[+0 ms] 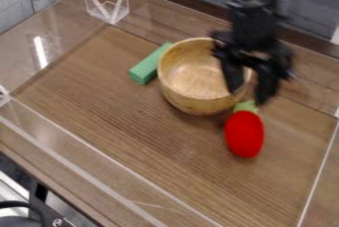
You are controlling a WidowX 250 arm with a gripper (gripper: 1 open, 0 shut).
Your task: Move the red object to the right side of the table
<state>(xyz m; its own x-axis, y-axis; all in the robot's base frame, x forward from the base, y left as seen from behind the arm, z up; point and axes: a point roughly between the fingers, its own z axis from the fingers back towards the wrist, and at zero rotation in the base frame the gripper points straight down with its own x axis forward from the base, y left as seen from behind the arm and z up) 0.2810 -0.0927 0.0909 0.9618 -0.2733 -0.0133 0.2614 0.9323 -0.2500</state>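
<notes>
The red object (244, 135), a strawberry toy with a small green top, sits low over the table (119, 147) at the right, just right of and in front of the wooden bowl. Whether it rests on the wood I cannot tell. My gripper (252, 94) hangs directly above it, pointing down beside the bowl's right rim. Its dark fingers (231, 76) stand apart, and the toy is below their tips, free of them.
A round wooden bowl (199, 74) stands mid-table with a flat green block (149, 64) against its left side. Low clear acrylic walls (38, 53) edge the tabletop, close by on the right (323, 167). A clear acrylic stand (106, 5) is at the back left.
</notes>
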